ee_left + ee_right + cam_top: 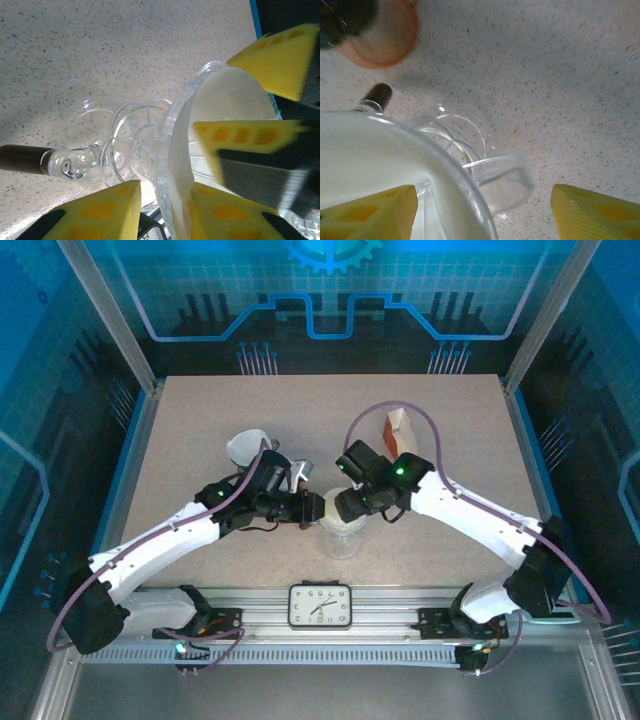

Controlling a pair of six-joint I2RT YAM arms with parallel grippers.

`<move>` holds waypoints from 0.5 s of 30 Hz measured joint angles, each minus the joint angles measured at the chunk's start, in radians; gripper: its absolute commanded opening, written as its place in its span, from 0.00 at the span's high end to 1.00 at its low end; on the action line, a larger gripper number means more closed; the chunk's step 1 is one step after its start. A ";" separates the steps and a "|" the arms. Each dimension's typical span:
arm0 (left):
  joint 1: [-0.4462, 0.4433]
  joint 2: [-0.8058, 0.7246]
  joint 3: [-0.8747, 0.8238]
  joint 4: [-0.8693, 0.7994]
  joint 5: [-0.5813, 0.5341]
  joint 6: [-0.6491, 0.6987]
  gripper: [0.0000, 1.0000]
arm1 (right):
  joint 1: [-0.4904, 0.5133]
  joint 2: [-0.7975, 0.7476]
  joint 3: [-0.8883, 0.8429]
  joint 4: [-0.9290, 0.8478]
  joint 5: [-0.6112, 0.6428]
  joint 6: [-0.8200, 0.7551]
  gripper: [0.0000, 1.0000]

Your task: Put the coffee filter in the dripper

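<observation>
White paper filter [235, 95] sits in your glass dripper [341, 533]. At 9 o'clock, the left gripper [312, 508] straddles its rim, grip unclear. At 3 o'clock, the right gripper [346, 504] is spread.

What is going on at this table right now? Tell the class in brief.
The clear glass dripper stands in the middle of the table, with the white coffee filter already inside it. The left gripper straddles the dripper's rim; whether it pinches is unclear. The right gripper is open, one finger above the filter, one outside beyond the handle.
</observation>
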 measured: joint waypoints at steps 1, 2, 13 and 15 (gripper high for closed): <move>0.000 0.000 0.000 0.000 0.000 0.000 0.69 | 0.000 -0.019 0.011 -0.006 0.006 0.000 0.30; 0.000 0.000 0.000 0.000 0.000 0.000 0.69 | 0.000 -0.038 0.016 -0.011 0.009 0.000 0.30; 0.000 0.000 0.000 0.000 0.000 0.000 0.69 | 0.000 -0.136 -0.072 -0.061 -0.003 0.047 0.48; 0.000 0.000 0.000 0.002 0.000 0.000 0.70 | 0.000 -0.138 -0.078 -0.057 -0.012 0.055 0.54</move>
